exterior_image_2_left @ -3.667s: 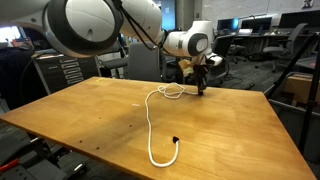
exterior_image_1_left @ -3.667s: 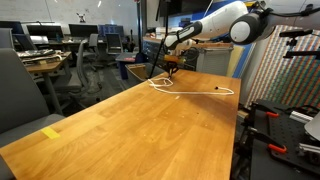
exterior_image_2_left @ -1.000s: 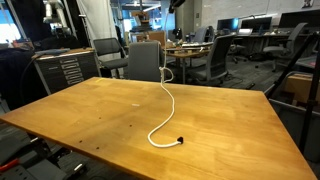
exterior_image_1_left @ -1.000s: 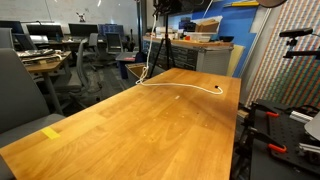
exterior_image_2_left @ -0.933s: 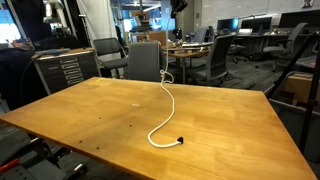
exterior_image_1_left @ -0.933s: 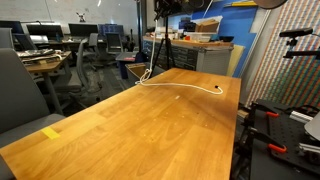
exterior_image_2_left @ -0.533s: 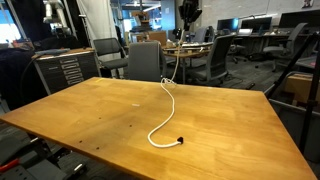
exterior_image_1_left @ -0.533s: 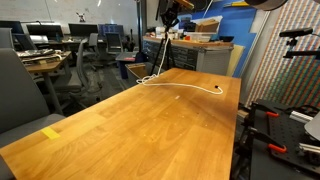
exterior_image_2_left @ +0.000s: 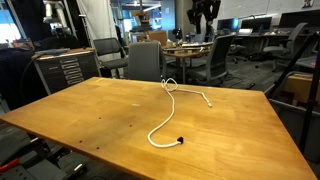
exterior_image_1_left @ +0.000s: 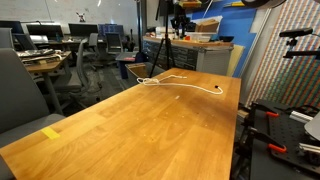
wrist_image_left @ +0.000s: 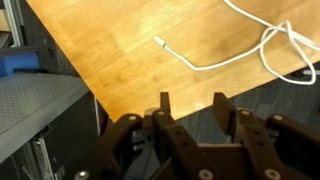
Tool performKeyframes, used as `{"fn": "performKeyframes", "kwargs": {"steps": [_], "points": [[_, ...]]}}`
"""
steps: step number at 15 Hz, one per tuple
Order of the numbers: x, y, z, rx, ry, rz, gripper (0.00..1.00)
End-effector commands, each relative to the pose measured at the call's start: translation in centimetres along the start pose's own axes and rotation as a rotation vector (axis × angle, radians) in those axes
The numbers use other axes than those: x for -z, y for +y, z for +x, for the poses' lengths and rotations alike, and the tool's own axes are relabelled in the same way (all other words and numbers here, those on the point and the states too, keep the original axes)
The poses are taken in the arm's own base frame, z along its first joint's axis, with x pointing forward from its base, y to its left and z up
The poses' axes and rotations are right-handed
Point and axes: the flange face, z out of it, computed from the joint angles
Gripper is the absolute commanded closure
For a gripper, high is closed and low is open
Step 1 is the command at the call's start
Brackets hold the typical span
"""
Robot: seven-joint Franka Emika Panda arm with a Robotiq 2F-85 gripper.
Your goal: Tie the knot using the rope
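Observation:
The rope (exterior_image_2_left: 168,86) is a thin white cord lying loose on the wooden table (exterior_image_2_left: 90,110). A small tangle of loops sits near the far edge. One strand curves toward the near side and ends in a dark tip (exterior_image_2_left: 180,140); a short end points sideways. In an exterior view the rope (exterior_image_1_left: 152,80) lies at the table's far end. In the wrist view the rope (wrist_image_left: 200,68) shows its loops at the upper right. My gripper (wrist_image_left: 192,98) is open and empty, high above the table's far edge, seen in both exterior views (exterior_image_1_left: 180,18) (exterior_image_2_left: 203,18).
Office chairs (exterior_image_2_left: 145,60) stand behind the table's far edge. A yellow patch (exterior_image_1_left: 51,132) lies at a near corner. A grey chair (exterior_image_1_left: 20,95) stands on one side, dark equipment (exterior_image_1_left: 275,125) on the other. Beyond the table (wrist_image_left: 110,40) are grey floor and a blue bin (wrist_image_left: 15,62).
The rope hung from the raised, shut gripper; now the jaws have parted and the lifted end has dropped onto the table beside the loops. The gripper has risen from the table and shifted a little sideways.

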Motion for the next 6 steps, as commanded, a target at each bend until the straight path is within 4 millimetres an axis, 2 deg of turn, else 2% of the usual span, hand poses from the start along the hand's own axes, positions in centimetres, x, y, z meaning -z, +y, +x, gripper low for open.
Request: {"fn": "performKeyframes", "kwargs": {"steps": [1, 2, 4, 6], "points": [[0.7, 1.5, -2.0, 0.096, -0.133, -0.114, 0.19], [-0.3, 0.7, -0.9, 0.045, -0.077, -0.065, 0.38], [-0.4, 1.2, -1.4, 0.070, -0.114, -0.086, 0.22], [-0.4, 1.3, -1.5, 0.075, -0.122, -0.092, 0.19]]}}
